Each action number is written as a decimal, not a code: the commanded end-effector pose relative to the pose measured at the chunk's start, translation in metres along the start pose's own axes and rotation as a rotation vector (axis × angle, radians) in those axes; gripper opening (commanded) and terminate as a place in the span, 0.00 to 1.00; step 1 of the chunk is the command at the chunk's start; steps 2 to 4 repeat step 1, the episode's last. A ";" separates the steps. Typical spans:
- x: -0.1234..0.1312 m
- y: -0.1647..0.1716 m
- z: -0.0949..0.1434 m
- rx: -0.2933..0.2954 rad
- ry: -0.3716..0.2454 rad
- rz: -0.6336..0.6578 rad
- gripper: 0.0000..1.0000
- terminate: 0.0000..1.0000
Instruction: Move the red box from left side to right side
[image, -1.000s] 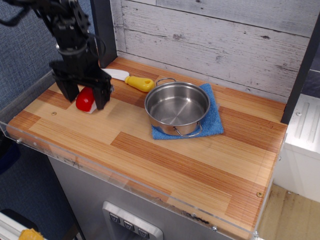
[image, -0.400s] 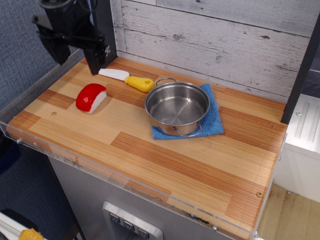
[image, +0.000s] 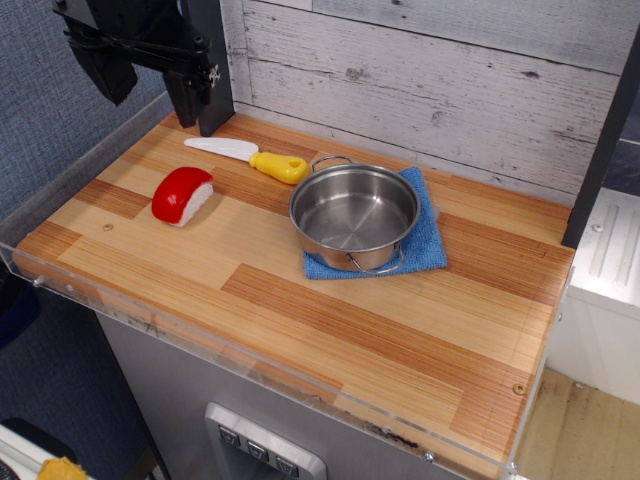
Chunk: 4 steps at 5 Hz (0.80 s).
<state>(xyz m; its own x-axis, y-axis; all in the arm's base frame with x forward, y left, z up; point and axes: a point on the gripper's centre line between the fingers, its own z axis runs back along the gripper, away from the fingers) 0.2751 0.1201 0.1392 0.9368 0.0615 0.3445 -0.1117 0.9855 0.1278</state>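
The red box (image: 182, 194), a small rounded toy with a glossy red top over a white base, lies on the left part of the wooden tabletop (image: 330, 310). My black gripper (image: 148, 85) hangs high above the table's back left corner, well above and behind the red box. Its two fingers (image: 188, 98) stand wide apart with nothing between them. It touches nothing.
A white toy knife with a yellow handle (image: 250, 156) lies just behind the red box. A steel pot (image: 354, 214) stands on a blue cloth (image: 428, 240) at the table's middle. A clear plastic rim (image: 60, 290) edges the front and left. A plank wall is behind.
My gripper was down around the red box one second ago. It has let go, risen and drawn back to the upper left. The red box stays where it lay.
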 end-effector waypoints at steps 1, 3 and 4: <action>-0.003 0.001 0.013 0.015 -0.038 -0.005 1.00 1.00; -0.003 0.001 0.013 0.015 -0.038 -0.005 1.00 1.00; -0.003 0.001 0.013 0.015 -0.038 -0.005 1.00 1.00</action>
